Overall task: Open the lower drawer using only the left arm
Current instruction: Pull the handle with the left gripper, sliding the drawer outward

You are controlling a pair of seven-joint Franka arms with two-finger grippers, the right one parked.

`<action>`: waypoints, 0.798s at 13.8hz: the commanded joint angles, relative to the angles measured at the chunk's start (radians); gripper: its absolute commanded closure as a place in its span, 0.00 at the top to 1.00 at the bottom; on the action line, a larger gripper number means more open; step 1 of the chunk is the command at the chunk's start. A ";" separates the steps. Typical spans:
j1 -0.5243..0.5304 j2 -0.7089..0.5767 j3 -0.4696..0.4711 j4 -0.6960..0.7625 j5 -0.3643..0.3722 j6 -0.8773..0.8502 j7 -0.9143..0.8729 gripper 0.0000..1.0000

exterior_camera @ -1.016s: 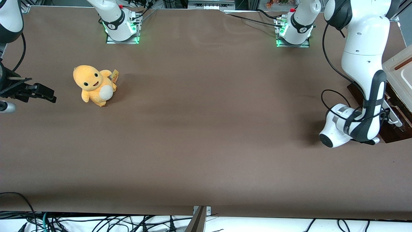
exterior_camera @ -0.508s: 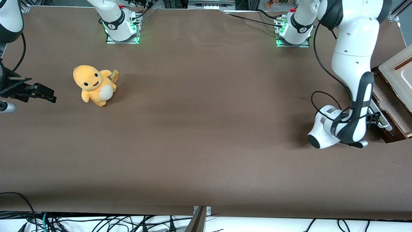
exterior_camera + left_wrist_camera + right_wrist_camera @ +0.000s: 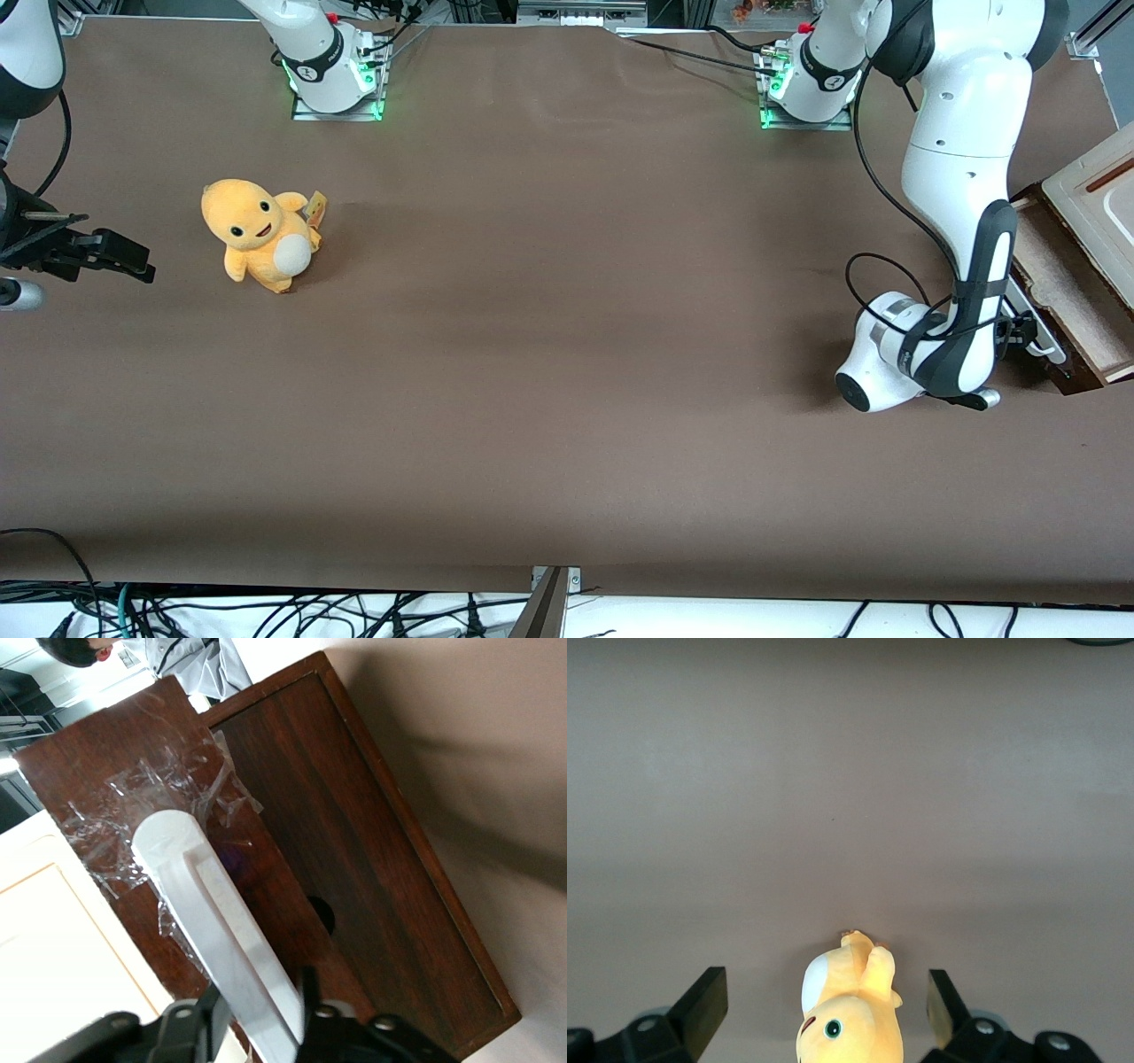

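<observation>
One lower drawer (image 3: 1063, 292), one orange plush toy (image 3: 260, 233), and one tool (image 3: 257, 1028) on its handle (image 3: 217, 930).

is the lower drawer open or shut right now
Open, partly pulled out: the lower drawer shows its pale inside in the front view. The gripper is shut on its white handle.

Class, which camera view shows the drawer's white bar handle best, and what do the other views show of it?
The left wrist view: the white bar handle runs large across the lower drawer, with the gripper closed around it. The front view shows only a sliver of the handle beside the left arm. The right wrist view shows none.
</observation>
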 commanded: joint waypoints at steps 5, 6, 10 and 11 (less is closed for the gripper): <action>-0.030 0.008 0.003 0.080 -0.036 -0.023 0.032 1.00; -0.032 0.006 0.002 0.085 -0.046 -0.023 0.031 1.00; -0.055 -0.002 -0.009 0.239 -0.296 -0.023 0.032 1.00; -0.060 -0.006 -0.010 0.284 -0.386 -0.023 0.031 1.00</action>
